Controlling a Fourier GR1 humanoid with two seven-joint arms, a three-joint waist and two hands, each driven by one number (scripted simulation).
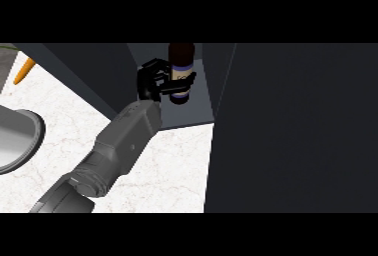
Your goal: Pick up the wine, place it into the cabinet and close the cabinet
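A white marbled tabletop [170,165] fills the lower left of the head view. At its left edge sits a grey rounded basin or bowl [16,140], only partly in view, and an orange stick-like thing [24,70] lies near the upper left corner; what it is cannot be told. A large dark cabinet door [295,130] stands open on the right and blocks everything behind it. Just left of it is the cabinet [190,112] opening with its grey floor, bounded on the left by a dark slanted side panel [88,70].

The wine [180,72] is a dark bottle with a pale label and a purple band; no writing on it can be read. It is inside the cabinet opening, over the grey floor.

Only one grey forearm shows, rising from the lower left; it seems to be the left. Its robot hand [153,80] is clasped on the wine, black fingers [177,86] curled across the lower part of the label.
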